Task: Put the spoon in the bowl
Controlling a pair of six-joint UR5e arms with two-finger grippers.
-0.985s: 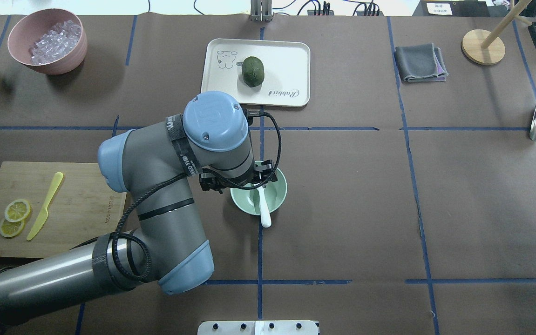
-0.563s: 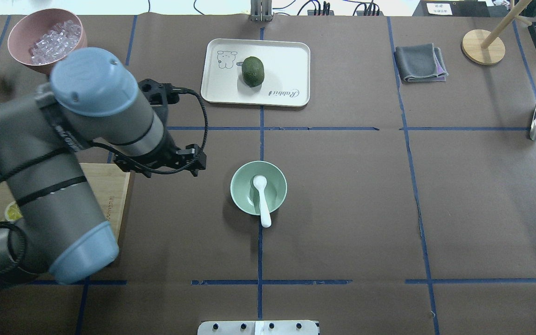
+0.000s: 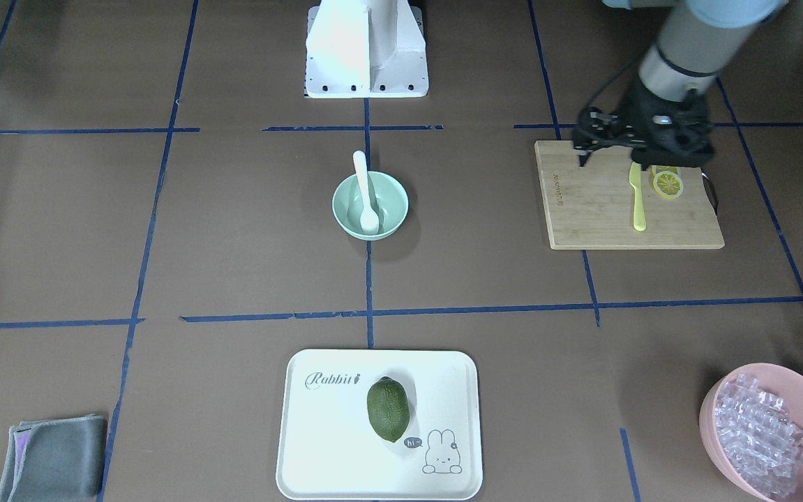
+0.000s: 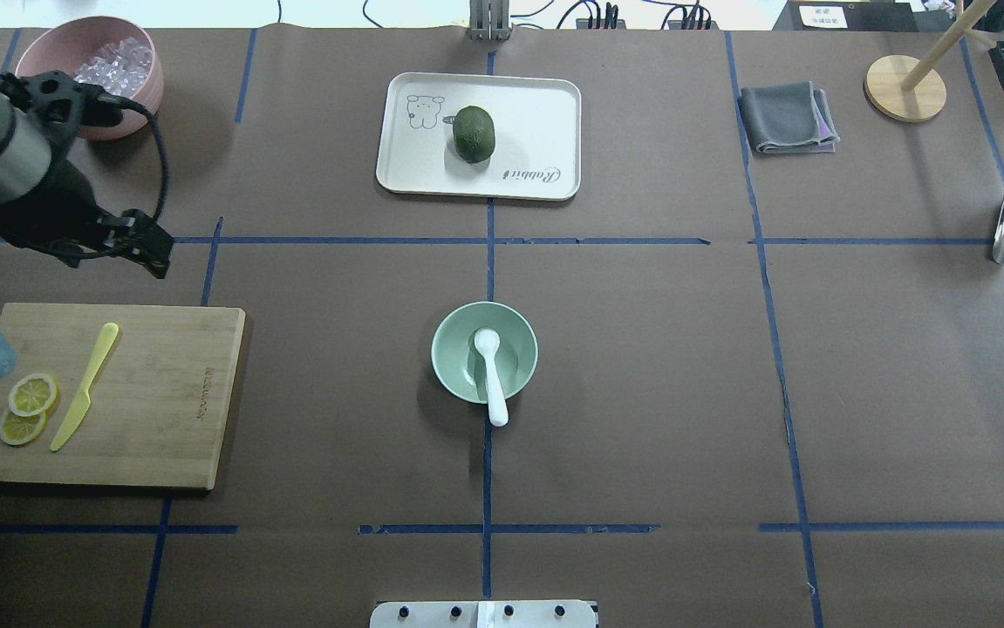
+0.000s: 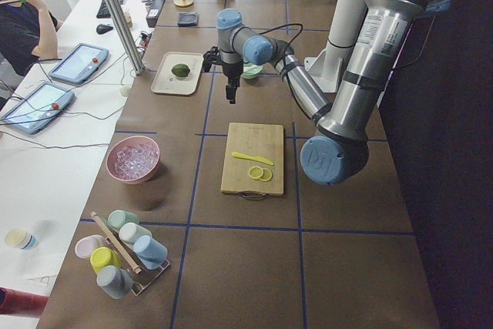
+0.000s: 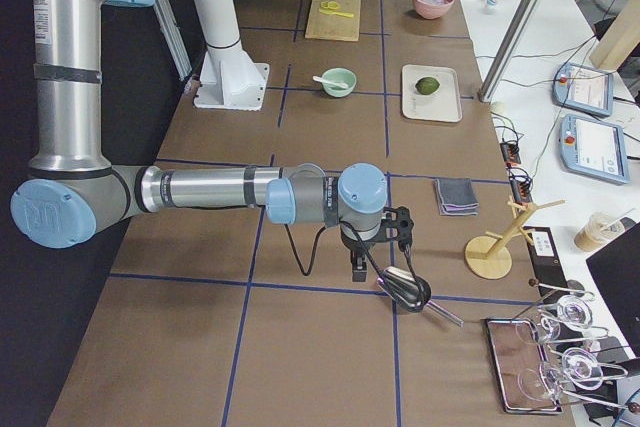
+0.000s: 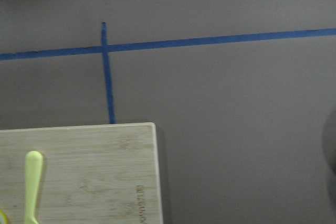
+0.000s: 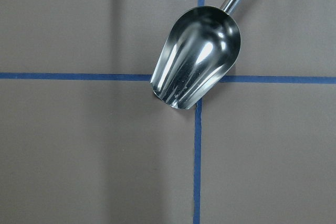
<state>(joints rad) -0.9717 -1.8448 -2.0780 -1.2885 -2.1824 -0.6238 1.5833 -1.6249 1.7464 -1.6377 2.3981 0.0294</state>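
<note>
One left gripper (image 4: 153, 253) farther from bowl (image 4: 447, 371)

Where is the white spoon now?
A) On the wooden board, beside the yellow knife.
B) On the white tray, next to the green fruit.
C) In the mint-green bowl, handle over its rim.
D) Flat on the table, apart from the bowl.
C: the spoon has its scoop inside the bowl and its handle sticking out over the rim.
</note>
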